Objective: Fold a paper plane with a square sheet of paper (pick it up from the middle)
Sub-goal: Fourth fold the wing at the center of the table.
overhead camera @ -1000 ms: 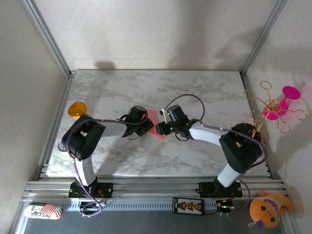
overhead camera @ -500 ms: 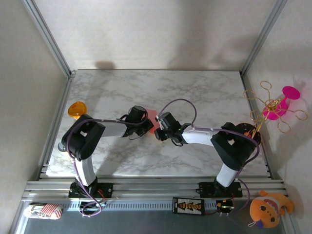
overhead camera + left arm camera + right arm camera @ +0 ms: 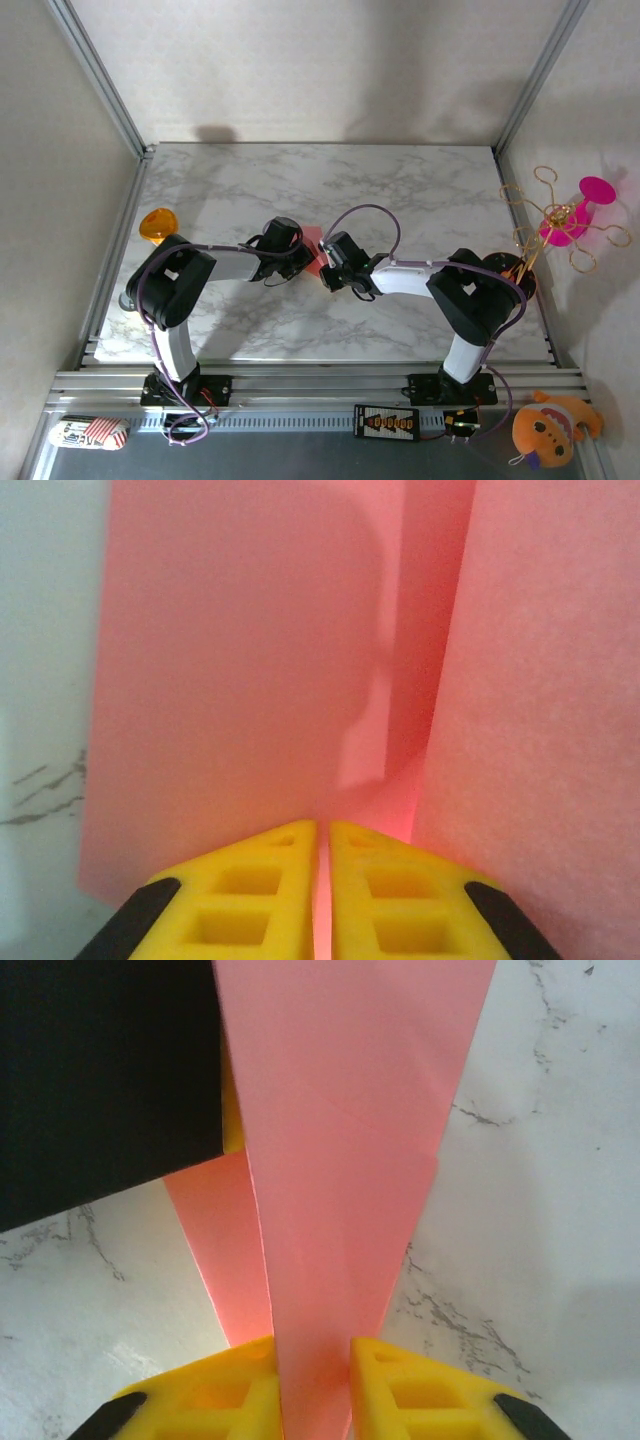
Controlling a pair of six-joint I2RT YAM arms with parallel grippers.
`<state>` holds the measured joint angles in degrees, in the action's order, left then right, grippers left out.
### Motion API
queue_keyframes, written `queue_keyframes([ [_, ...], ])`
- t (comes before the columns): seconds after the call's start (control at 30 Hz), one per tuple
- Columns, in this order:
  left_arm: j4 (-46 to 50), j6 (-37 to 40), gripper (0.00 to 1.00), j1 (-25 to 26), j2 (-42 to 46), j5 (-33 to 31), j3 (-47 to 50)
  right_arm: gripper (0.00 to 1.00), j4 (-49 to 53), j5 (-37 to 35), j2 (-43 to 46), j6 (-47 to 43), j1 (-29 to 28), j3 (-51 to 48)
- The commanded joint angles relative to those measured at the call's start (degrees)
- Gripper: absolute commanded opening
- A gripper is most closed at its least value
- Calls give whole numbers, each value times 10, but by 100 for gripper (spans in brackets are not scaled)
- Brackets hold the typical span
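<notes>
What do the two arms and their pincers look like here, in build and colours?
Both arms, left arm and right arm, have bulky black joints, white links and looping purple cables. The left pincer and right pincer have yellow fingers with rectangular recesses and black outer corners.

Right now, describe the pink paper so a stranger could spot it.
Look at the marble table where both arms meet. The pink paper is pinched by the left gripper and sits between the right gripper's part-open fingers. It's thin and creased, unlike the round orange disc.
</notes>
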<state>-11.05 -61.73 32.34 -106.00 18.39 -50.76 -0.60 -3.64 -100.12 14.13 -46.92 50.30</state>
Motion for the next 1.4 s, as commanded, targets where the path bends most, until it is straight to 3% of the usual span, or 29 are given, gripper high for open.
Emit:
queue_keyframes([
  [0.0,29,-5,12,4,12,-17,11,23,7,-21,4,-5,-7,17],
  [0.23,30,-4,12,4,11,-18,11,27,16,-30,17,-2,-7,16],
  [0.67,31,-4,12,4,14,-19,14,10,6,7,-2,-6,-7,18],
  [1.37,37,-4,12,3,31,-30,21,6,8,109,-30,-4,20,27],
])
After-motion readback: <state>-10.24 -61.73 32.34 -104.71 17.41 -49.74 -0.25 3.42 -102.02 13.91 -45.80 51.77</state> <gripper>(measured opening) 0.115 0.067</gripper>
